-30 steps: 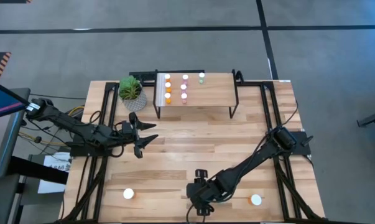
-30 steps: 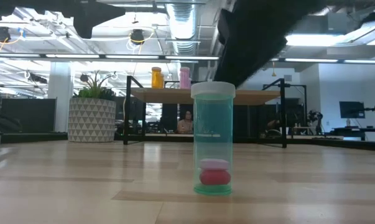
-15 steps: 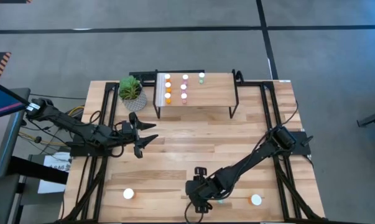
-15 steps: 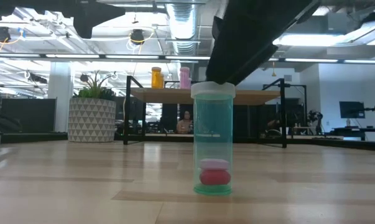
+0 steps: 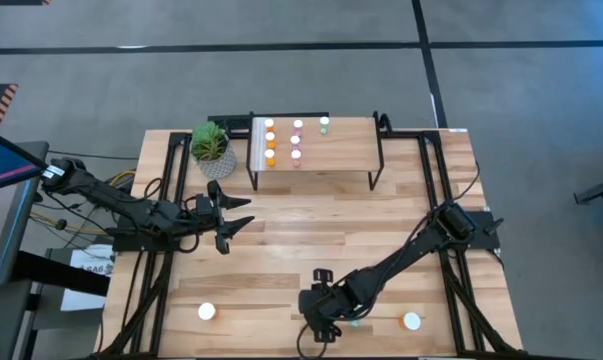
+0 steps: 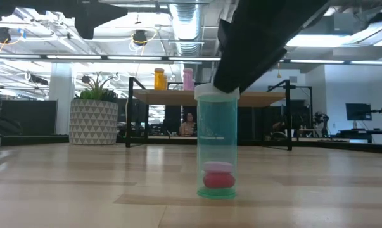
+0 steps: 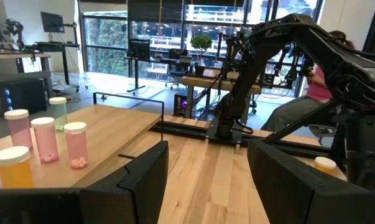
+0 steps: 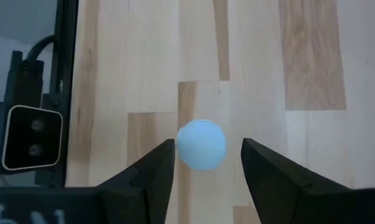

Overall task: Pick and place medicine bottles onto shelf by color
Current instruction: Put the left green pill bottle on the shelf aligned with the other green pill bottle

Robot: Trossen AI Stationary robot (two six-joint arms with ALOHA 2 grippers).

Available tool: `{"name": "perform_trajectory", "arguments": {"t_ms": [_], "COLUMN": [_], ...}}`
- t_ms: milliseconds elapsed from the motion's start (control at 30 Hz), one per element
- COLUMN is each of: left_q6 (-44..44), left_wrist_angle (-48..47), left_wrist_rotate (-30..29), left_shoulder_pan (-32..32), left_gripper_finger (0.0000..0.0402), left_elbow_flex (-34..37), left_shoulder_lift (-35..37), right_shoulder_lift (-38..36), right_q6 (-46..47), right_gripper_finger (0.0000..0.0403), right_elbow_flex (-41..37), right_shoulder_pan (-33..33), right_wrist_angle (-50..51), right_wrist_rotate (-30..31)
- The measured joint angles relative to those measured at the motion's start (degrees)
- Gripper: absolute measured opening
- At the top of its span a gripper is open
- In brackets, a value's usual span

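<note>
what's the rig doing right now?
Sorting small white-capped pill bottles by color onto the light-wood shelf on black legs. The right gripper is poised directly above an upright teal bottle near the table's front edge, fingers open on either side of its cap, not yet gripping. The left gripper waits open at the left side of the table. Orange, pink and one teal bottle already stand on the shelf. Two more bottles wait on the wooden tabletop.
</note>
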State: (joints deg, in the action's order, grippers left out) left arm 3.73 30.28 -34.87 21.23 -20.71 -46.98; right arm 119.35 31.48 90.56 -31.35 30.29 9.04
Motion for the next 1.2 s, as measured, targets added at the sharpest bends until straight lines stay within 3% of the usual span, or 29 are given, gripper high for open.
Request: {"name": "perform_trajectory", "arguments": {"t_ms": [233,733,1000,1200], "left_q6": [0.00,-0.02,-0.02,-0.02], "left_wrist_angle": [-0.01,0.00,0.00,-0.02], "left_wrist_rotate": [0.00,0.00,0.00,0.00], "left_shoulder_pan": [0.00,0.00,0.00,0.00], "left_gripper_finger": [0.0208,0.0208,0.0208,0.0208], "left_elbow_flex": [0.02,0.02,0.02,0.02], "left_shoulder_lift": [0.00,0.00,-0.02,0.00], "right_shoulder_lift": [0.00,-0.01,-0.84,-5.40], "right_q6": [0.00,0.00,-0.29,-2.32], "right_gripper_finger": [0.0198,0.0134,0.0133,0.0134], "right_elbow_flex": [0.00,0.11,0.11,0.11], "right_shoulder_pan": [0.32,0.36,0.99,2.56], "right_wrist_angle": [-0.08,0.17,1.99,5.96], "right_wrist_rotate": [0.00,-0.02,-0.04,0.16]}}
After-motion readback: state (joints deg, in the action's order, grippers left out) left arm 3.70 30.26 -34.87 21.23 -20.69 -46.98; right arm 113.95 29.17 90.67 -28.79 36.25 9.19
